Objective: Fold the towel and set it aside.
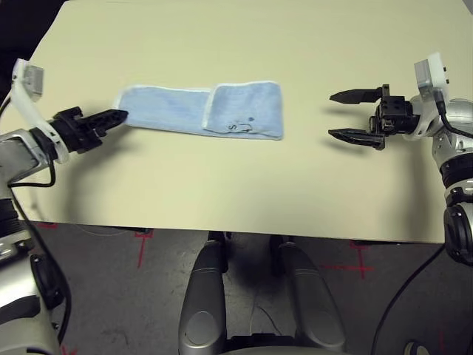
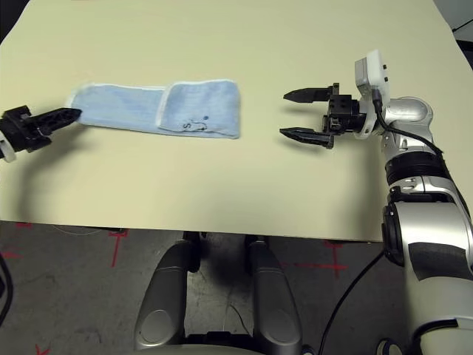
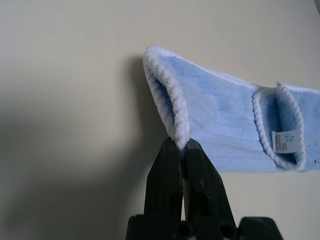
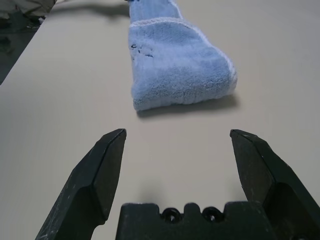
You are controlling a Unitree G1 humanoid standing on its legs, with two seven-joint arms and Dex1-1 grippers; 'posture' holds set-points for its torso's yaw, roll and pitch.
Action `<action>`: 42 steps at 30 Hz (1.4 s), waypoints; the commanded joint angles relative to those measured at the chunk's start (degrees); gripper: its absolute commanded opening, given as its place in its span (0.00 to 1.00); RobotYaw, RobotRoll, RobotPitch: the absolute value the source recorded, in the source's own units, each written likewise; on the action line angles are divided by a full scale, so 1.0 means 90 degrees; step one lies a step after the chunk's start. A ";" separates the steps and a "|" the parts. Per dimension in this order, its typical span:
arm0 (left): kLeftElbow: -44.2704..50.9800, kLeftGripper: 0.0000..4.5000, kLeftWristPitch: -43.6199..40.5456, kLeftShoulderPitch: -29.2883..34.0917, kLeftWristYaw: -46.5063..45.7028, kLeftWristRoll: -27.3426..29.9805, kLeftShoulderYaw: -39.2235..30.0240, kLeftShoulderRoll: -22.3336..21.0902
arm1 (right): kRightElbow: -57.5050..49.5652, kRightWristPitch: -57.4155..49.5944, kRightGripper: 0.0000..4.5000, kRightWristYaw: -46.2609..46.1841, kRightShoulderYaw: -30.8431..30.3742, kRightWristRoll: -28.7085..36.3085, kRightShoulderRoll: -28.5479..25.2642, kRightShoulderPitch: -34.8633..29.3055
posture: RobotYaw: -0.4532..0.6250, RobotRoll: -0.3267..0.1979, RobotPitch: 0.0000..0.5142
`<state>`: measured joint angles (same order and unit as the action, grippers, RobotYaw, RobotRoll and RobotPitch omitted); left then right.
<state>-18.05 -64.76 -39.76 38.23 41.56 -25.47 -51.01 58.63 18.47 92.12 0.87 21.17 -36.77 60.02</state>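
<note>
In the left eye view there is one towel [image 1: 247, 111], light blue with white edging, lying on the one pale table [image 1: 222, 192]; it makes a long strip whose right-hand part is folded back over itself, with dark handwritten marks [image 1: 240, 127] on that folded part. Two grippers are there, each with two black fingers. The left gripper [image 1: 124, 117] has its pair closed at the towel's left end, while the right gripper [image 1: 330, 116] stands well apart from the other end, its two fingers spread wide and empty. The right eye view gives the same count: one towel, two grippers, one pair together and one pair wide apart. In the left wrist view, the two fingers of the left gripper are pressed together on one corner of the towel, pinching the white edging [image 3: 181, 120]; the cloth at that end is doubled, with a narrow gap between its layers, and one white tag [image 3: 286, 142] sits at the opening of the folded-back part. In the right wrist view, the right gripper's two fingers stand far apart with nothing between them but air over the table, and the towel's thick folded end lies beyond their tips, touching neither.
</note>
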 commanded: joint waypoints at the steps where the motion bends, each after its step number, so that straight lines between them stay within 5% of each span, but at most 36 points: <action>1: -0.0119 0.02 0.0204 -0.0099 0.0130 -0.0133 0.0185 0.0038 | -0.0024 -0.0032 1.00 0.0043 0.0109 -0.0079 0.0021 -0.0020 | 0.50 0.62 0.59; 10: 0.0328 0.02 0.0035 -0.1090 0.0348 0.0110 0.0708 0.0515 | 0.0249 0.0132 1.00 0.0043 0.0099 -0.0162 0.0114 -0.0026 | 0.50 0.62 0.59; 16: 0.0884 0.02 -0.0672 -0.1996 0.0463 0.0821 0.0724 0.0919 | 0.0456 0.0334 1.00 0.0043 0.0095 -0.0270 0.0220 0.0002 | 0.50 0.62 0.57; 27: 0.1392 0.02 -0.1490 -0.2684 0.0808 0.1531 0.1168 0.1239 | 0.0671 0.0504 1.00 0.0043 0.0181 -0.0289 0.0145 -0.0005 | 0.49 0.62 0.57; 33: 0.1668 0.02 -0.1364 -0.2514 0.1189 0.1382 0.1855 0.1227 | 0.0737 0.0529 1.00 0.0043 0.0224 -0.0301 0.0102 -0.0007 | 0.49 0.62 0.57; 42: 0.1332 0.02 -0.0569 -0.2705 0.0904 0.0535 0.2626 0.1991 | 0.0724 0.0489 1.00 0.0043 0.0250 -0.0353 0.0192 0.0060 | 0.50 0.62 0.57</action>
<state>-5.67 -71.10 -63.22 46.76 48.09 -3.62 -33.70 64.90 22.70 92.12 2.70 18.77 -34.79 60.45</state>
